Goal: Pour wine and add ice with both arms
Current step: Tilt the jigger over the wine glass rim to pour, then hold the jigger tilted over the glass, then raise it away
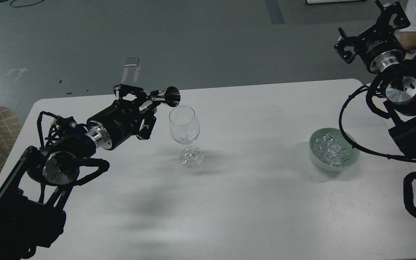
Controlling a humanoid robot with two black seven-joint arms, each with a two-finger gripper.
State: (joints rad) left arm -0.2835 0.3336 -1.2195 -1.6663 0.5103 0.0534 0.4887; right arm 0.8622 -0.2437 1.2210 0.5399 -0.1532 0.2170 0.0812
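Over the wine glass (184, 124) the left gripper (150, 99), clamped on a tipped metal cup (170, 96), pours, while the ice (330, 150) waits untouched and the right gripper's (345, 47) jaws are wide open.

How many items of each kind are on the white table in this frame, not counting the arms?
Wine glass: 1, upright, near the table's middle.
Green bowl: 1, holding the ice (cubes too many and too clear to count).
Total on the table: 2.
Off the table: 1 small dark cup, tipped at the glass rim in the left gripper.
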